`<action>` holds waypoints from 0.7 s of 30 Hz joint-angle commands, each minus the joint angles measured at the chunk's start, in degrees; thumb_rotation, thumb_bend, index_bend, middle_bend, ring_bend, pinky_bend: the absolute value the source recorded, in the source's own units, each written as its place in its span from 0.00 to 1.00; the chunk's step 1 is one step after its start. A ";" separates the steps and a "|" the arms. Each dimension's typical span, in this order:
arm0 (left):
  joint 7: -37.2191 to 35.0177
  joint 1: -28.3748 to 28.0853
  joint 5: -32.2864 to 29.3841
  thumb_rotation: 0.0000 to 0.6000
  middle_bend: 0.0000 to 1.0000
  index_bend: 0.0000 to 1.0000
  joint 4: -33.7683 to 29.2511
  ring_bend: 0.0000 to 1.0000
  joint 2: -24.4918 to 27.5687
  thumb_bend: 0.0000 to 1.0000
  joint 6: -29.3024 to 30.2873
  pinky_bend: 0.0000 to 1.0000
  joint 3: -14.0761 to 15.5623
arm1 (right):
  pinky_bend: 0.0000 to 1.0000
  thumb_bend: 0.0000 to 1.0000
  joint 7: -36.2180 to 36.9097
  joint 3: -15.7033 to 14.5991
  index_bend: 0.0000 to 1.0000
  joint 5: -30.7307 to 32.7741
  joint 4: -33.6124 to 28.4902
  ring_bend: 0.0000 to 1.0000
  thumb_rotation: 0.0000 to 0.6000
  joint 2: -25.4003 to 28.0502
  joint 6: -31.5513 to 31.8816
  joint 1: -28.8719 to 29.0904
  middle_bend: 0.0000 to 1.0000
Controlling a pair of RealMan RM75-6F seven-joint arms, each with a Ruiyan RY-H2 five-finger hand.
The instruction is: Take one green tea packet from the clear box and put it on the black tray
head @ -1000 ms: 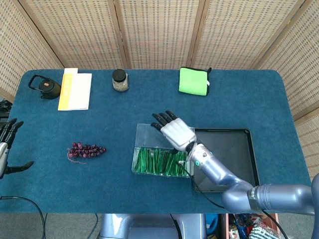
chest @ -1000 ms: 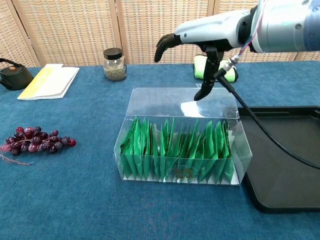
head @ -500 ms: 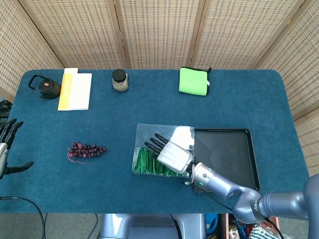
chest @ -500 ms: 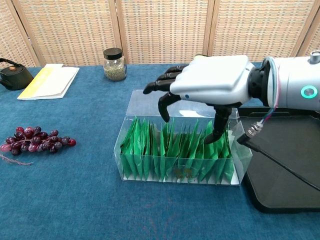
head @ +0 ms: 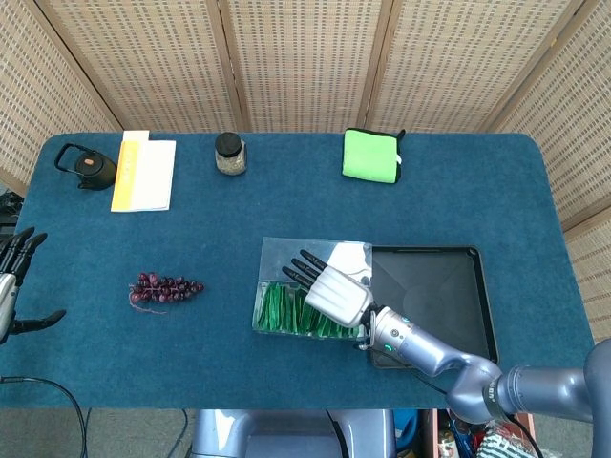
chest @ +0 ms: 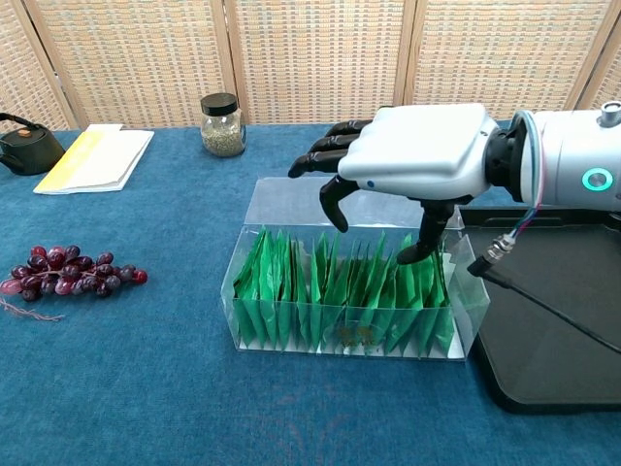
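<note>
The clear box (head: 273,252) (chest: 291,197) sits mid-table, with a row of upright green tea packets (head: 280,307) (chest: 340,291) along its near side. My right hand (head: 334,292) (chest: 412,155) hovers just over the packets at the box's right half. Its fingers are spread and curled downward, the thumb tip sits close above the packet tops, and nothing is in its grip. The black tray (head: 434,291) (chest: 553,320) lies directly right of the box and is bare. At the far left edge of the head view, my left hand (head: 11,281) rests with its fingers apart, holding nothing.
A bunch of grapes (head: 167,286) (chest: 68,272) lies left of the box. Along the far edge stand a black teapot (head: 88,167) (chest: 24,144), a yellow and white booklet (head: 143,172) (chest: 97,157), a jar (head: 229,153) (chest: 222,124) and a green cloth (head: 371,156). A cable (chest: 543,301) hangs from my right wrist over the tray.
My right hand came down from above the box's far side onto the packets, then lifted slightly and shifted right. No packet has come up with it. The left hand stayed still.
</note>
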 commanded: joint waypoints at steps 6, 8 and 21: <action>-0.24 -0.11 -0.22 1.00 0.00 0.00 0.02 0.00 0.11 0.06 -0.24 0.00 -0.04 | 0.04 0.39 -0.68 2.12 0.47 2.38 1.65 0.00 1.00 -0.90 -0.75 -0.63 0.13; -0.08 -0.21 -0.25 1.00 0.00 0.00 -0.02 0.00 0.10 0.06 -0.41 0.00 -0.02 | 0.04 0.40 -0.63 2.58 0.47 2.96 1.21 0.00 1.00 -1.01 -1.06 -0.73 0.13; 0.95 -0.51 -0.72 1.00 0.00 0.00 -0.29 0.00 -0.19 0.06 -0.81 0.00 0.05 | 0.04 0.42 -4.08 3.81 0.50 6.35 1.04 0.00 1.00 -2.29 -2.97 -0.60 0.13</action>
